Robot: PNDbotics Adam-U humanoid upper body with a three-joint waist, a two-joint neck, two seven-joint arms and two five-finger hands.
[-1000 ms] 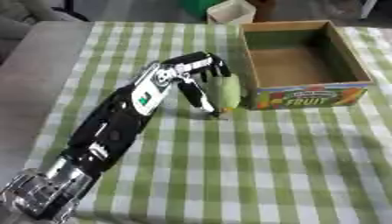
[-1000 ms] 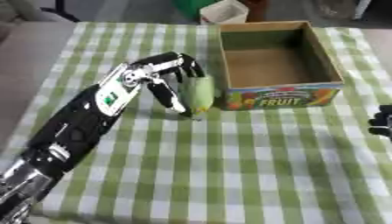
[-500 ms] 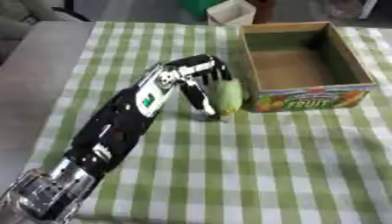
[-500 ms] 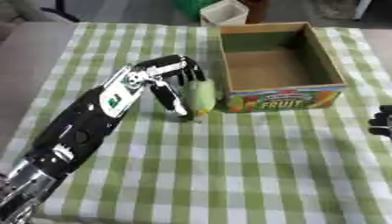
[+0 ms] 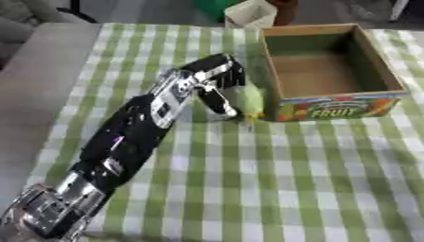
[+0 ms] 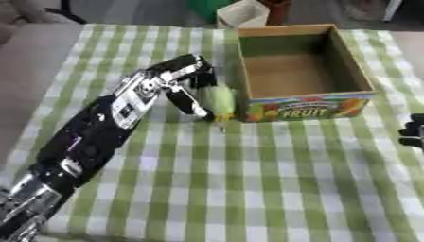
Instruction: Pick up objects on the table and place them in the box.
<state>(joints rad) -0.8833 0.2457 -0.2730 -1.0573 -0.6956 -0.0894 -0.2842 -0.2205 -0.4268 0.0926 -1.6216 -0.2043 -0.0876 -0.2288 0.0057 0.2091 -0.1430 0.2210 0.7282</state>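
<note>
1. Pale green rounded object, apparently a soft plush toy; the yellowish lower tip just shows below the fingers. It stands roughly upright, just on the far side of the fingers from the arm, pressed close against the outer wall of the cardboard fruit box, not inside it.
2. Handling, as a judgement: looks light and stiff, with a smooth, rounded surface that could roll or slip out of a pinch. Best taken around its middle, thumb on one side and fingers opposite, not at the tapered tip.
3. Left hand: fingers curled downward around the near side of the object, apparently clamped on it; the thumb shows below them, but full closure cannot be confirmed.
4. The box opening lies beyond and above the fingertips; its interior shows bare brown cardboard. The object needs lifting above the rim, which sits right beside the fingers, so catching the wall is the likely risk.
5. Right hand: only a dark edge shows at the right border of the right eye view, well apart from the fingers at work; finger state cannot be told.
6. Green-and-white checked tablecloth lies under everything.
</note>
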